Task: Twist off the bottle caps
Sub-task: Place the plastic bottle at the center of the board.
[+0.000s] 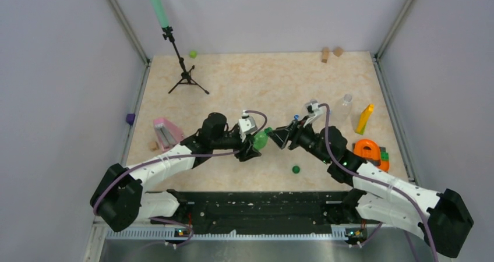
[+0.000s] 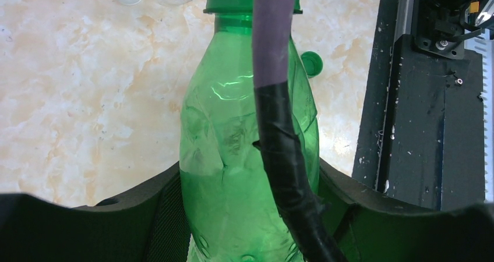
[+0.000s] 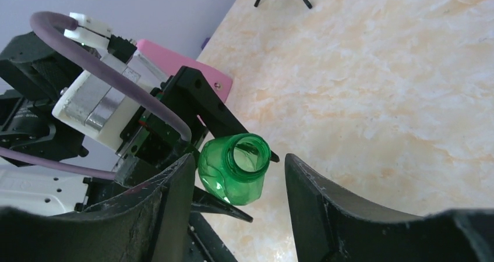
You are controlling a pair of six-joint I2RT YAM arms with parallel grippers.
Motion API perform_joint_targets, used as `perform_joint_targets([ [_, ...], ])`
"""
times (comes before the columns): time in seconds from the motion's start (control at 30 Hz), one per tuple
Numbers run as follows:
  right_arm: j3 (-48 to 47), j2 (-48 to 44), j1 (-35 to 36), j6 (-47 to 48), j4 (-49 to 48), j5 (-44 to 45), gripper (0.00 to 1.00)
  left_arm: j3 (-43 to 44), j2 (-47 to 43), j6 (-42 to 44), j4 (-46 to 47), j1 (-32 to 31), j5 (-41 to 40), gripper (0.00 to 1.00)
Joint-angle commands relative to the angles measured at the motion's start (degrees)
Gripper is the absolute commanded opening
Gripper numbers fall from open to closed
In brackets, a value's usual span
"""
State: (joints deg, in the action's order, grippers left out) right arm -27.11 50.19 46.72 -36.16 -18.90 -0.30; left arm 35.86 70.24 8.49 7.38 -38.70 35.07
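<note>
The left gripper (image 1: 251, 147) clamps the green bottle (image 3: 233, 174) over the table's (image 1: 262, 81) near half, neck offered to the right gripper (image 1: 278, 137), whose jaws stand open and empty at the bare mouth, while the green cap (image 1: 296, 169) lies by the near edge.

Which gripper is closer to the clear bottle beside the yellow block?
Right. The right gripper sits left of the clear bottle; the left gripper, holding the green bottle, is even farther left.
</note>
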Motion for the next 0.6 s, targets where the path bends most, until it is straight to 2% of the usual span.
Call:
perform_joint_targets([
  [0.0, -2.05, 2.16, -1.45, -2.82, -5.89, -4.16, 0.56, -0.48, -1.6, -0.47, 3.53, -0.28, -0.8, 0.0],
  [0.17, -2.39, 5.0, -1.44, -3.91, -7.79, -5.95, 0.52, -0.7, -2.34, -1.07, 4.53, -0.24, -0.42, 0.0],
  [0.27, -2.33, 5.89, -1.39, -3.97, -8.07, -6.03, 0.45, -1.19, -3.29, -1.11, 4.87, -0.24, -0.6, 0.0],
  [0.57, -3.67, 7.65, -1.41, -1.71, -8.44, -7.14, 0.08, -1.24, -5.36, -1.06, 4.31, -0.24, -0.79, 0.02],
])
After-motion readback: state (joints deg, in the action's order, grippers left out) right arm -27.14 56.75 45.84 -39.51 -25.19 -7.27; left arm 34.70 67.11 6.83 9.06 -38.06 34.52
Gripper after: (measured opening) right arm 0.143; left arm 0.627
